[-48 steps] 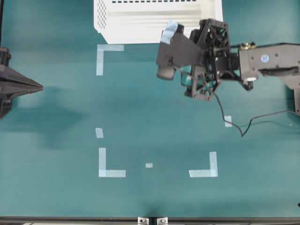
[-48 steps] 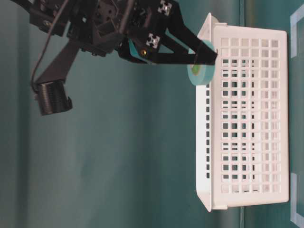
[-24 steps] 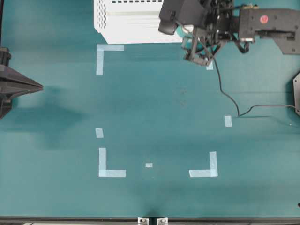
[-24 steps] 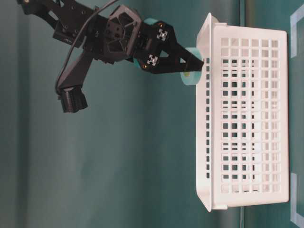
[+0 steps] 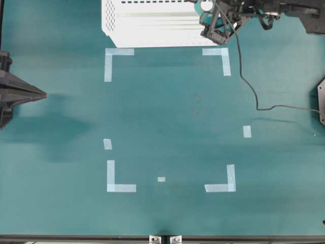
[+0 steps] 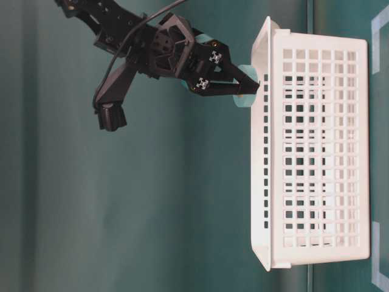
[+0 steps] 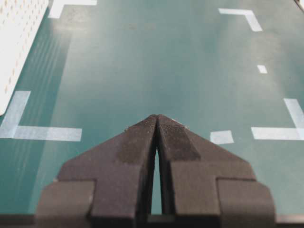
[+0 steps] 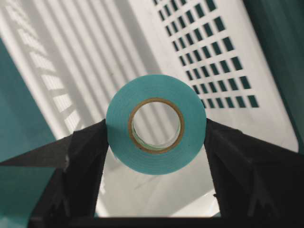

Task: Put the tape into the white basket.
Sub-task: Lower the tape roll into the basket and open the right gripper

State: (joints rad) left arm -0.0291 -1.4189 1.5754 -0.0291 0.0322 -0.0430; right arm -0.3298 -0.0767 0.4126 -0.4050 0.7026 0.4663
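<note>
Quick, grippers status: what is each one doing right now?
Left gripper: shut, holding nothing.
Right gripper: shut on the small round roll of light teal tape, above the large white slotted plastic basket.

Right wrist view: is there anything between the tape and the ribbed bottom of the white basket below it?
No. In the right wrist view the tape hangs over the white basket; only open air lies between them.

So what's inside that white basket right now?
Nothing visible: the white basket shows only its ribbed bottom. The tape is above it, clamped in the right gripper, hiding a patch.
</note>
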